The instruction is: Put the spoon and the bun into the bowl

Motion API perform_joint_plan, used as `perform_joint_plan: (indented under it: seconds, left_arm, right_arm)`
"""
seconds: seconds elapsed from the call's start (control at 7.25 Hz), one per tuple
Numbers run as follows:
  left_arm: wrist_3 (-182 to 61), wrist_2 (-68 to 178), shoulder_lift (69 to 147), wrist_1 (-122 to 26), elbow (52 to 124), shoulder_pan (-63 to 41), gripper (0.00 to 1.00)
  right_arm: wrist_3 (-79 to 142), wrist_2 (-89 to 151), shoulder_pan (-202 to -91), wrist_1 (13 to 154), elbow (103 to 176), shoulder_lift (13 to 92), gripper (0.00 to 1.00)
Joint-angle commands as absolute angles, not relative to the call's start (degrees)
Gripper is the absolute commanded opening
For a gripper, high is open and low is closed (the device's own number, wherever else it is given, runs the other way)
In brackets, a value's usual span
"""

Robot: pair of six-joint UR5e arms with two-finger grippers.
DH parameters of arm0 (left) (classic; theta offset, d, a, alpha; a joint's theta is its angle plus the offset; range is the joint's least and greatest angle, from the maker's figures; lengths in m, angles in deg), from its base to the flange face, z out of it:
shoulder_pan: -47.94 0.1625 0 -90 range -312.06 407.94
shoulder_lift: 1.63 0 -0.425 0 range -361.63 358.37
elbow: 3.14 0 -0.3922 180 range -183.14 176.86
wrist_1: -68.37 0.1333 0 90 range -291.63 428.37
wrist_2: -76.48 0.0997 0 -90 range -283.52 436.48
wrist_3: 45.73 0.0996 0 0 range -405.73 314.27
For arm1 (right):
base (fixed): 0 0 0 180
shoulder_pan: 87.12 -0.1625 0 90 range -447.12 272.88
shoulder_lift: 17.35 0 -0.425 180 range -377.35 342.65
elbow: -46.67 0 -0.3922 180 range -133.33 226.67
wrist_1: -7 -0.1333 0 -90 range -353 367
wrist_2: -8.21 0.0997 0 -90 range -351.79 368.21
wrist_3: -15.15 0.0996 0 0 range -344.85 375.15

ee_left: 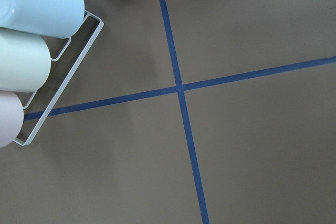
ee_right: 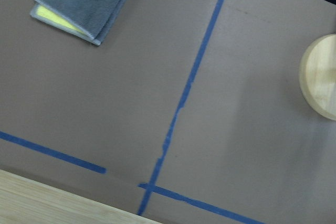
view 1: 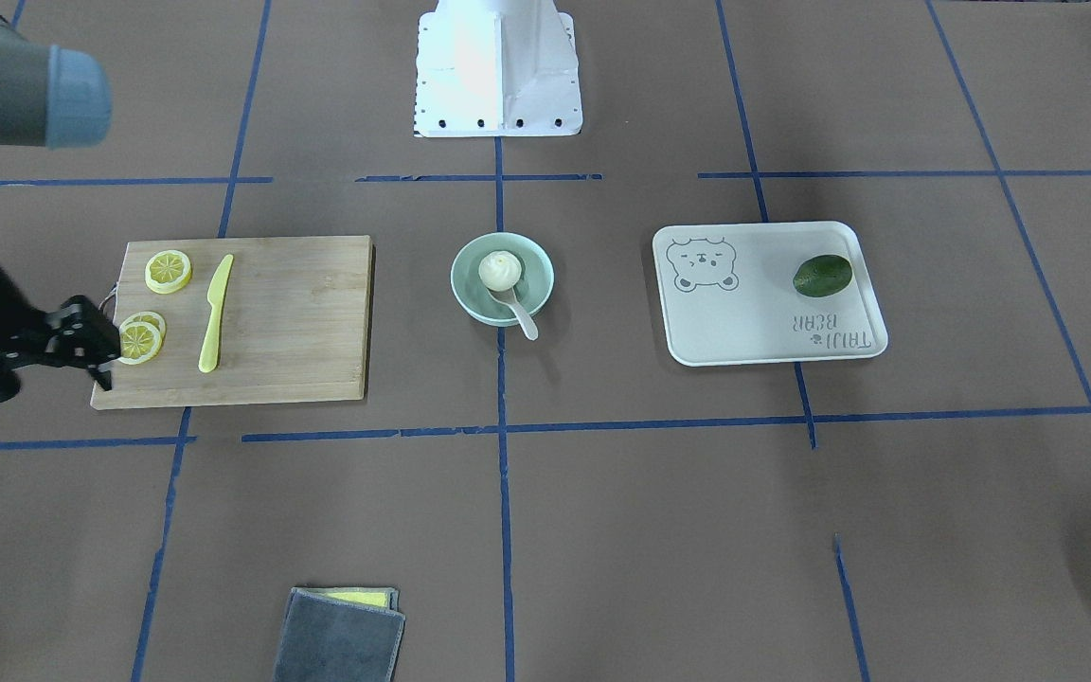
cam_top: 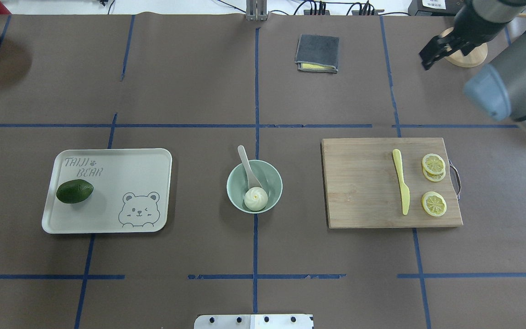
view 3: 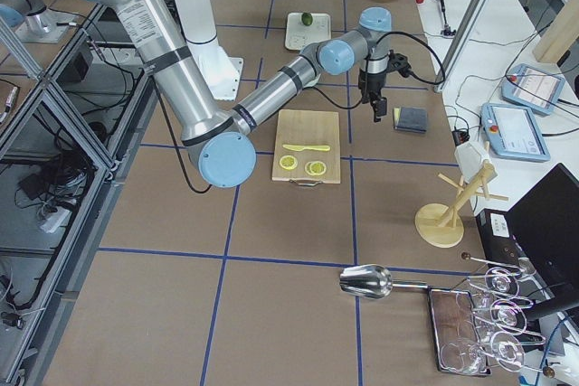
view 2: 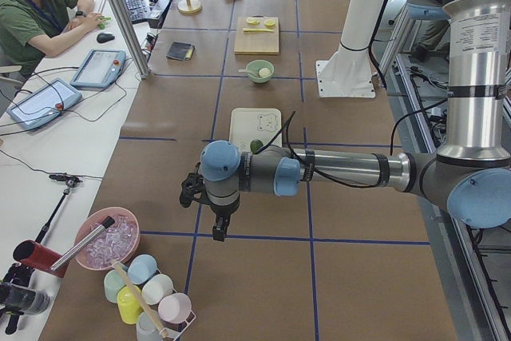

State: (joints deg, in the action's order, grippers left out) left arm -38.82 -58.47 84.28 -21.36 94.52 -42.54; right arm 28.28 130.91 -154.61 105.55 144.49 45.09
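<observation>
The bowl (cam_top: 234, 187) sits at the middle of the bench. The bun (cam_top: 255, 199) lies inside it against the wall nearest the robot. The spoon (cam_top: 246, 164) has its scoop down in the bowl beside the bun, and its handle leans out over the rim toward the far edge. As things lie, both pieces look to be in place and nothing is left to carry.

If anything needed shifting, the spoon looks hard and smooth, so probably slippery. The short thick handle sticking out past the rim is the natural place to pinch it. The bun looks soft and light. It would be best taken gently across its round sides, below the pleated top, to avoid squashing it. The bowl seems light enough to skid if nudged.

The right gripper (cam_top: 427, 57) hangs over the far right corner of the bench, well apart from the bowl. It holds nothing that I can see, and its jaws stand wide open. The left gripper (view 2: 217, 225) is at the bench's left end (only the side view catches it), and its jaws are wide open too.

The only readable writing is "TAIJI BEAR" on the tray (cam_top: 107, 214) toward the left end, printed beside a winking bear face.
</observation>
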Motion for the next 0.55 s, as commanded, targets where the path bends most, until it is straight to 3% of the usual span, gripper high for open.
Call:
perform_joint_plan:
  seconds: [0.0,0.14,0.41]
  left_arm:
    - [-36.42,-58.52,84.24,-19.35,95.21,-42.68,1.0]
    - [-36.42,-58.7,84.24,-19.35,95.3,-42.68,1.0]
    - [-36.41,-59.05,84.32,-19.35,95.3,-42.68,1.0]
  right_arm:
    - [7.15,136.7,-168.36,110.15,137.31,47.23,1.0]
    - [5.32,136.44,-171.46,109.92,137.03,51.51,1.0]
    - [4.68,136.01,-174.3,93.59,136.59,68.08,1.0]
